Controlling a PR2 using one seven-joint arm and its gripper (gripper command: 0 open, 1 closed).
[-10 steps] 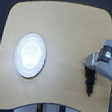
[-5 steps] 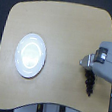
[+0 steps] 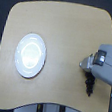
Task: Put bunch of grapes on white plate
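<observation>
Grapes not yet grasped, plate still empty.
Your gripper (image 3: 88, 75) was moving over the bunch of grapes (image 3: 88, 84) at the table's (image 3: 65, 33) right; the white plate (image 3: 30, 55) sat well apart, left.

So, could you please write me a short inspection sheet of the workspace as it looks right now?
Surface: light wooden table with rounded corners, mostly bare.
Job's things: white plate lies on the exterior view's left half of the table, nothing on it; bunch of grapes lies dark below the arm on the exterior view's right, far from the plate.
Clutter: nothing seen.
Grippers: gripper at the end of the grey arm, directly above the grapes; the picture is too blurred to show how the jaws stand.
Cables: nothing seen.
Surroundings: dark floor around the table; pale frame parts below the near edge.
</observation>
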